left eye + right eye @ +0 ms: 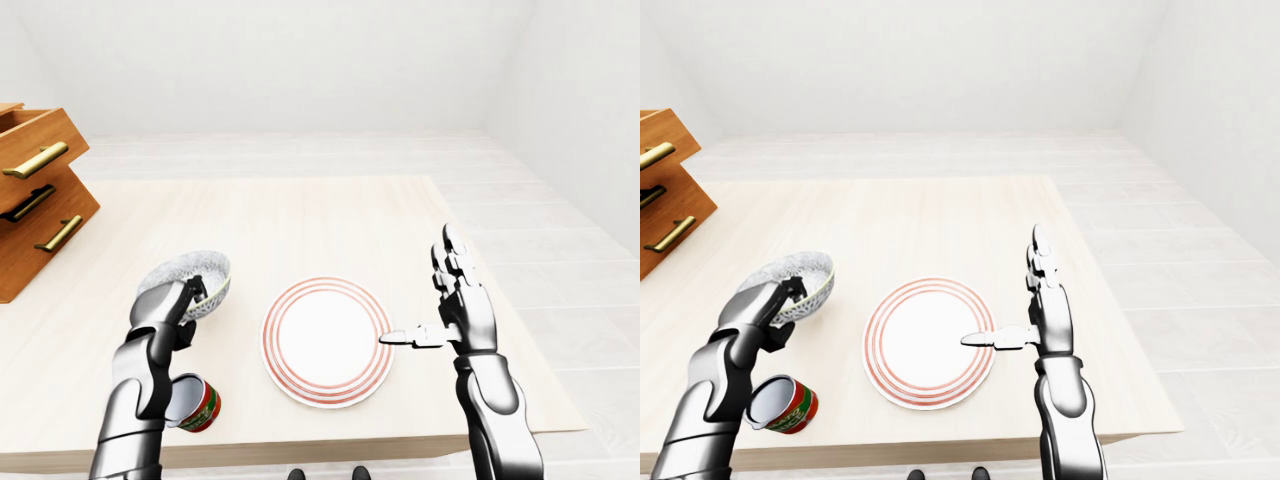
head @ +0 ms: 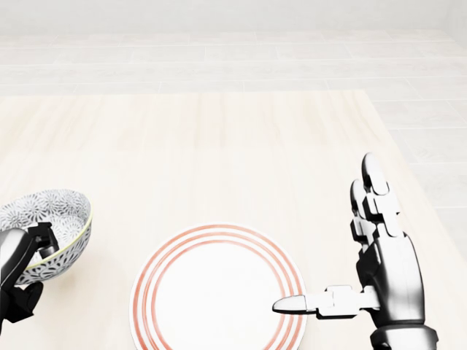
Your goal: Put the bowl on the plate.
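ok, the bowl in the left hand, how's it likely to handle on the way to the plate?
Probably rigid, ceramic-like: the bowl shows no sag though the left hand pinches only one side of its rim. That off-centre grip, plus the tilt, suggests it could swing or slip. Its rounded underside may rock when it lands on the flat plate.

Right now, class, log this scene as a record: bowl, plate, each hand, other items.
bowl: patterned, tilted, held by left hand, left of plate, apart from it
plate: red-ringed, bare, on table
left hand: shut on bowl's rim
right hand: open, thumb tip over plate's right rim
other: cup near table's bottom edge; drawers at left
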You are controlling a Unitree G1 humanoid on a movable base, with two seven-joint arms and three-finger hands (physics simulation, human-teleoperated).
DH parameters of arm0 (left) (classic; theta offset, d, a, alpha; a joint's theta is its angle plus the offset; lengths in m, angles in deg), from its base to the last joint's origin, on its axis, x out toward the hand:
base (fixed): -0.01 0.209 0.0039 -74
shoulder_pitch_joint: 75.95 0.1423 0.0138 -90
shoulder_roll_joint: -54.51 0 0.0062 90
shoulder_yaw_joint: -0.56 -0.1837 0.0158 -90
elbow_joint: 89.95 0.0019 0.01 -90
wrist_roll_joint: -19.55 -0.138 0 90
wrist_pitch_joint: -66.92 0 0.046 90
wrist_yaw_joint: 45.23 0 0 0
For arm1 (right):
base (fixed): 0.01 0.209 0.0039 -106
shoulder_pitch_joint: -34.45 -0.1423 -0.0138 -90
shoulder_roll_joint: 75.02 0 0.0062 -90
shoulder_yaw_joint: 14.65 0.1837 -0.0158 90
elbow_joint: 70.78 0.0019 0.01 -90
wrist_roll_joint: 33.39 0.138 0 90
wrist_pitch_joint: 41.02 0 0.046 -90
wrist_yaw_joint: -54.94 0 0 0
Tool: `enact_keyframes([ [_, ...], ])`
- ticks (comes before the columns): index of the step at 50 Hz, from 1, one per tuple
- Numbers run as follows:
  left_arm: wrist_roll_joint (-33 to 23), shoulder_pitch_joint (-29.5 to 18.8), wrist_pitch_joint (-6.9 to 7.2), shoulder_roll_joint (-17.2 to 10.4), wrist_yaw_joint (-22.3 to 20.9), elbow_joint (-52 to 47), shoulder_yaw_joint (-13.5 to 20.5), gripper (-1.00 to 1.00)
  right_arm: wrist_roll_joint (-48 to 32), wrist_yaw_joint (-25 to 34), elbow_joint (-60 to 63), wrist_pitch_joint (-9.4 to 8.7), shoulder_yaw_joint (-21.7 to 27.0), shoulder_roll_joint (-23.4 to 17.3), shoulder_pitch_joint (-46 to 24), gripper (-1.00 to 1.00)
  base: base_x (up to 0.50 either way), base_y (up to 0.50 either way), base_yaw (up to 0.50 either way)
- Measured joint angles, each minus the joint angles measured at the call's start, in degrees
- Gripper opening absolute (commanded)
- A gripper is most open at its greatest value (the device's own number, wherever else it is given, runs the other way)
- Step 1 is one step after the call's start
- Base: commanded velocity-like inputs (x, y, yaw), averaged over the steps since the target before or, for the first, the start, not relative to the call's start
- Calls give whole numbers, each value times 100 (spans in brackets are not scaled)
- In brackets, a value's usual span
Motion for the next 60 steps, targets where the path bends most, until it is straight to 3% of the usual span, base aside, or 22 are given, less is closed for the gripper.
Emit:
enact_keyframes([
  [33, -462, 66, 0, 504, -1144, -2300, -64, -100, -27, 32, 164, 0, 15, 4, 53, 100, 0, 0, 0],
  [48, -715, 57, 0, 851, -1596, -3115, -357, -100, -23, 20, 221, 0, 22, 20, 143, 100, 0, 0, 0],
  [60, -989, 153, 0, 1211, -1767, -3504, -786, -100, -7, 8, 227, 0, 24, 30, 181, 100, 0, 0, 0],
])
